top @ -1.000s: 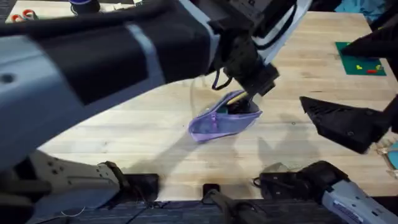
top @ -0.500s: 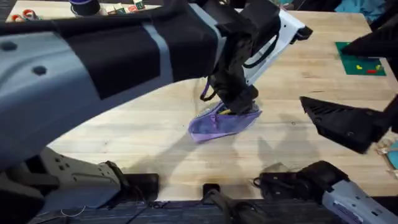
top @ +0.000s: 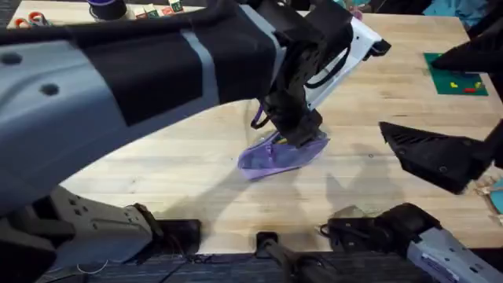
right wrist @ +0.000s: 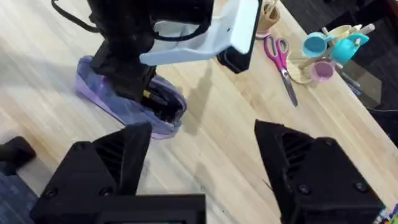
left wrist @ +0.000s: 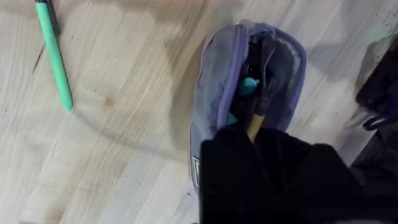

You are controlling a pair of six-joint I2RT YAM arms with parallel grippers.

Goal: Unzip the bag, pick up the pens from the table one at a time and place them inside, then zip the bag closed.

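At frame centre your left pincer (top: 297, 135) grips the yellow pen (left wrist: 255, 122) inside the open bag (top: 279, 156); right pincer (right wrist: 199, 163) gapes wide over bare bench (top: 181, 169).

Lavender bag (left wrist: 211, 118), green pen (left wrist: 53, 56), pale planked wooden table (left wrist: 124, 155).

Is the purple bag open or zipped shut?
Open: the bag gapes along its zipper, the left gripper lowering a yellow pen into it.

Pink-handled scissors (right wrist: 281, 57) lie near a cluster of small cups (right wrist: 333, 46), blue, cream and pink. A green mat (top: 456, 79) carries small yellow and red pieces.
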